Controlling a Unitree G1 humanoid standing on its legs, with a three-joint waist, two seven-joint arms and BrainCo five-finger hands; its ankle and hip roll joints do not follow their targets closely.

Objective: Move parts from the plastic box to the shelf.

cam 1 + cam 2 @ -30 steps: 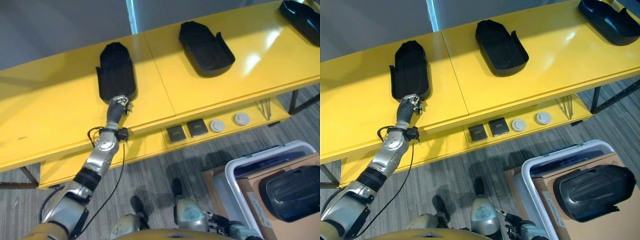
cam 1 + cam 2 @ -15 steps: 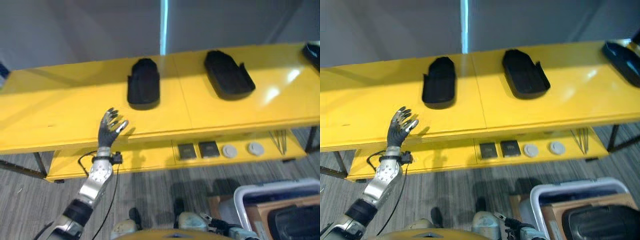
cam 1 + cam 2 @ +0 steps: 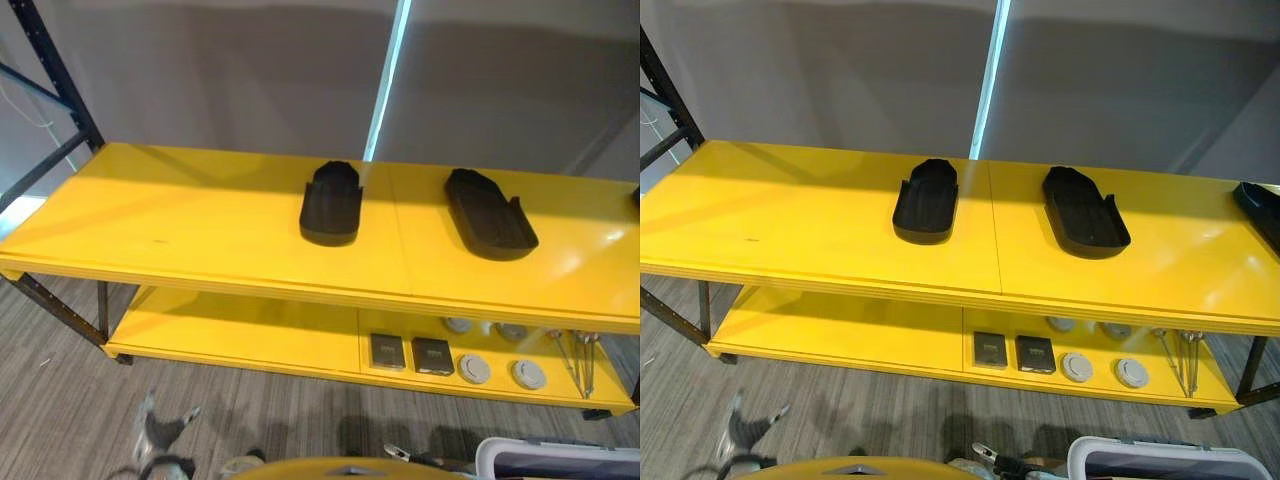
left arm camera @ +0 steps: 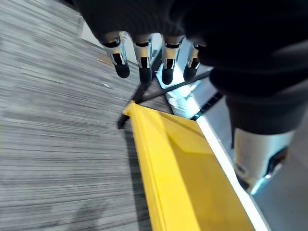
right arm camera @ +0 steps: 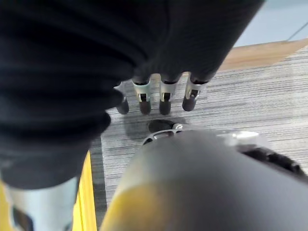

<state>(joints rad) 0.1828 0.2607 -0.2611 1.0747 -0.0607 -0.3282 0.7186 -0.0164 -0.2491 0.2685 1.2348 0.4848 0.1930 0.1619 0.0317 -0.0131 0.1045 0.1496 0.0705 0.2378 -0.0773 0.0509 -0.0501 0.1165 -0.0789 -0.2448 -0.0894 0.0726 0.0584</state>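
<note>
- Left robot hand [image 3: 158, 432] hangs low near the floor with fingers spread and relaxed, holding nothing; in its wrist view the straight dark-tipped fingers [image 4: 144, 60] point past the yellow shelf edge toward grey carpet.
- Right robot hand [image 5: 154, 91] shows its fingers extended and relaxed over the carpet, also empty.
- Shelf [image 3: 180, 225] carries two black parts on its top level — one part [image 3: 331, 203] near the middle seam, a second part [image 3: 489, 213] to its right, well apart from the first. A third dark part [image 3: 1262, 212] sits at the far right end.
- Lower level holds two dark square blocks [image 3: 1012, 351], round grey discs [image 3: 1102, 369] and a few thin metal tools [image 3: 1180, 362].
- Plastic box [image 3: 1160, 460] shows as just a white rim at the bottom right corner; its contents are out of sight, so I cannot tell how many parts remain.
- Risk, as I judge it: the box is nearly outside the head views, so a reach toward it would start almost blind and could strike the rim or close on nothing.
- Another risk: both hands sit low beside the shelf's front edge — an arm swinging up could clip the yellow lip.
- Free room lies at the left of the top level; a careless placement near the middle could nudge a part already set there.
</note>
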